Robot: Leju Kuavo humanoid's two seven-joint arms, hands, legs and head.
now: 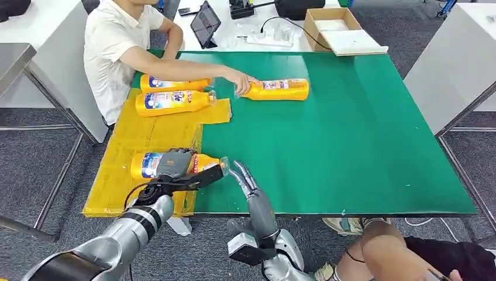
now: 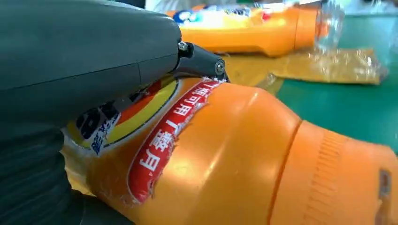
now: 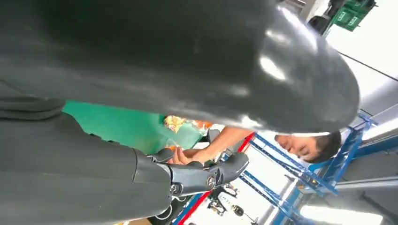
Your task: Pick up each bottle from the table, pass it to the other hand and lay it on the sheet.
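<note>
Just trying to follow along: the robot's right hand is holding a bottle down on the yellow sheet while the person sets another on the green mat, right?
Not quite: it is the left hand, not the right, that holds the bottle on the yellow sheet, as the head view shows. The right hand is empty beside it. The person's hand does touch another bottle on the green mat.

The bottle (image 2: 244, 159) under the left hand (image 1: 174, 163) is glossy orange plastic, smooth on the body and finely ribbed on the cap, with a shiny printed label wrinkled at its edges. The hand's cover (image 2: 80, 51) looks like matt grey plastic with small metal screws at the finger pivots. The right hand (image 1: 245, 178) has grey, smooth, slightly glossy fingers (image 3: 206, 176). The arms (image 1: 137, 225) are silver with a satin sheen. The sheet (image 1: 146, 137) is yellow, crinkled and shiny like thin plastic film. The table (image 1: 351, 146) top is matt green and smooth. The box (image 1: 330, 26) is plain brown cardboard. The person's shirt (image 1: 108, 47) is white cloth.
</note>
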